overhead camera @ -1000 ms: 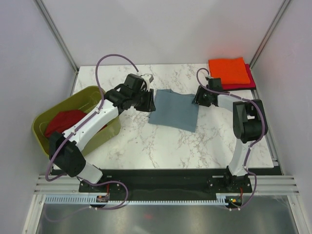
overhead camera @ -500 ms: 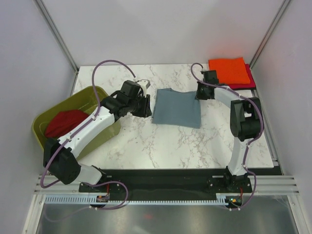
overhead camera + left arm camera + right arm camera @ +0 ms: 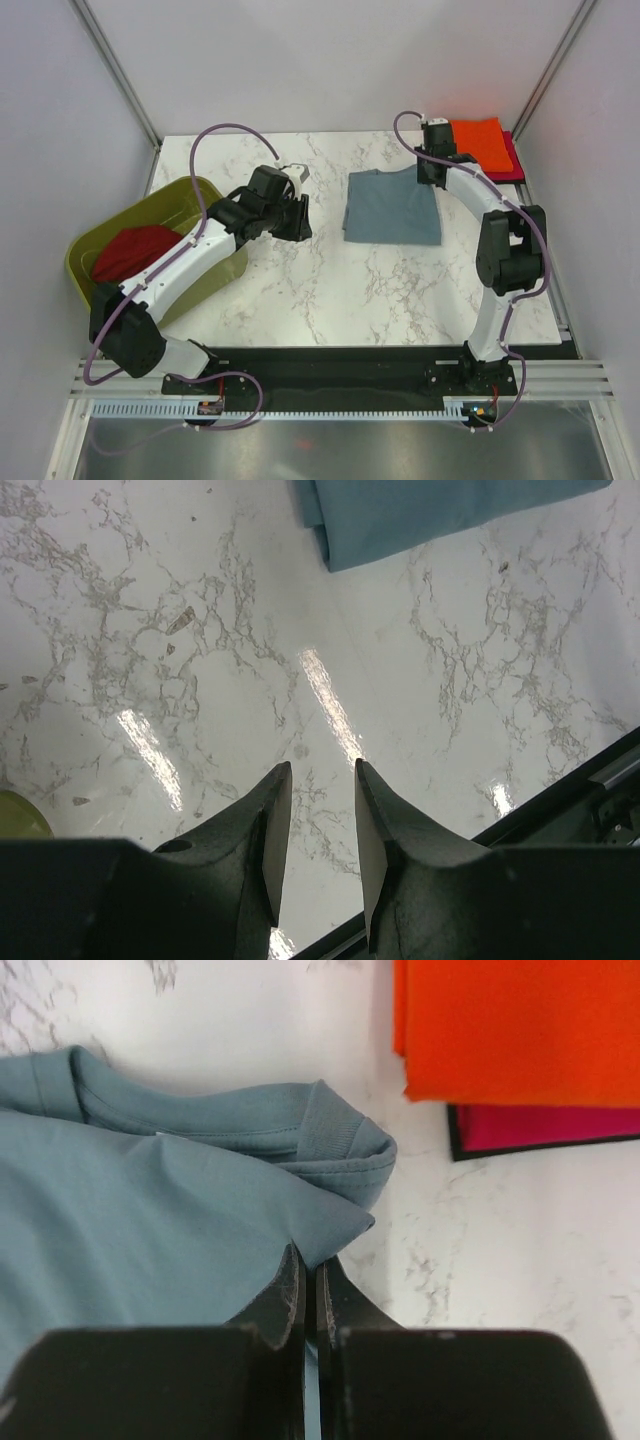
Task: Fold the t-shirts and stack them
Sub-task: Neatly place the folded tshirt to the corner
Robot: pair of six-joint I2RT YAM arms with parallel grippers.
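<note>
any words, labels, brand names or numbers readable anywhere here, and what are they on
No readable text in any view.
blue-grey t-shirt: plain; a tiny white speck by the collar may be a tag, too small to read.
orange t-shirt, magenta-red t-shirt, dark red t-shirt: no print.
olive-green tub: no label visible.
</note>
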